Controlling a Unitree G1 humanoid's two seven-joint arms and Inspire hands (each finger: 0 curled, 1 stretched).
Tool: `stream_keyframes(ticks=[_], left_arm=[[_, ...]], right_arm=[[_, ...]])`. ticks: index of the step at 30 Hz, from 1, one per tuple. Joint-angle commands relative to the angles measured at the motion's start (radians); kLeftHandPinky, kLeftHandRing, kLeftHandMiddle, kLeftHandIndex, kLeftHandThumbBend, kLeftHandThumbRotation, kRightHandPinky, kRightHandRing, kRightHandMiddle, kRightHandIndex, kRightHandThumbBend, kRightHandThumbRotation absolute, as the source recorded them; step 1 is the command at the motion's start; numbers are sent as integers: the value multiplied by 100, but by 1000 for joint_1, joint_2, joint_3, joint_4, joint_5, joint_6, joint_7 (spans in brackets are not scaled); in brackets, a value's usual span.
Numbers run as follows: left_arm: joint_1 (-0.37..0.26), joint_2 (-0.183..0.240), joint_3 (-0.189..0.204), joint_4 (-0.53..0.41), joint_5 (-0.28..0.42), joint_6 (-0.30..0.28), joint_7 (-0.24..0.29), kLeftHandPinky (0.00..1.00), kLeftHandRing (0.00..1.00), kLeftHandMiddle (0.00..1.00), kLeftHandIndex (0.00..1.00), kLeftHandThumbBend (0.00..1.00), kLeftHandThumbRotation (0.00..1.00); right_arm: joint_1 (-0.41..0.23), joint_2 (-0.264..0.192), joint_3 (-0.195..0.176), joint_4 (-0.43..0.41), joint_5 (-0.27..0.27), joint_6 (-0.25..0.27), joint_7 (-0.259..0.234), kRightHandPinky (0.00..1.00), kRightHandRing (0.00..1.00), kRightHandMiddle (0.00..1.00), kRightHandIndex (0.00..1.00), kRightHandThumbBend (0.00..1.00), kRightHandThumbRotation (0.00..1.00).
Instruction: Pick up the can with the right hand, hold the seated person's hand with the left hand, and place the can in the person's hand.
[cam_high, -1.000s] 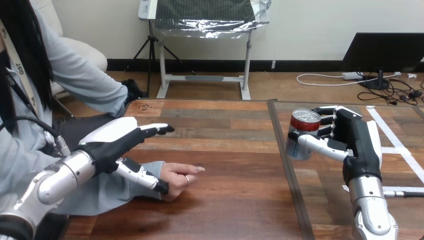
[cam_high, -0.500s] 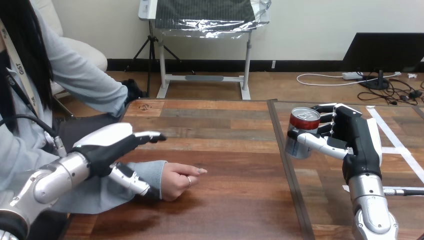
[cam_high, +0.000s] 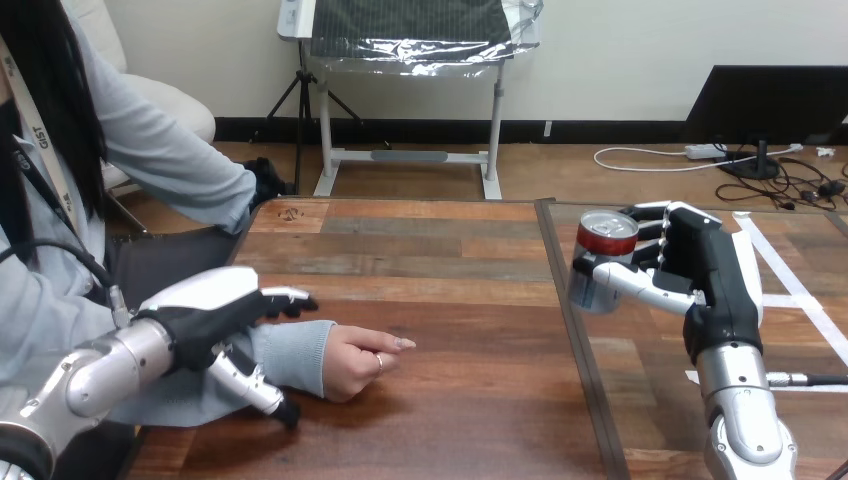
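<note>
The right hand (cam_high: 705, 270) is closed around the can (cam_high: 597, 268). Its fingers are curled round the far side and its thumb lies across the front. The can is silver with a red band near the top. It stands almost straight up and is held above the right half of the tabletop (cam_high: 450, 290), nearer the far edge than the near one.

The person's hand (cam_high: 358, 360) rests on the tabletop near the left edge. It is loosely curled, and one finger points toward the right side. The can is well apart from it.

The left hand (cam_high: 205, 312) is over the person's grey sleeve (cam_high: 295, 350), just behind the wrist. It is not gripping the arm, only held over it.
</note>
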Motion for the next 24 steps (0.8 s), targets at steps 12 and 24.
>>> stream_keyframes(ticks=[12,24], left_arm=[[-98,18,-26,-13,2,-18,35,43,50,56,76,100,23],[-85,15,-22,-37,-4,-31,52,31,36,43,69,100,20]], right_arm=[[-86,-17,-9,-85,28,-57,8,30,35,42,49,71,0],[-87,-12,-15,-74,45,-59,30,30,35,43,49,70,0]])
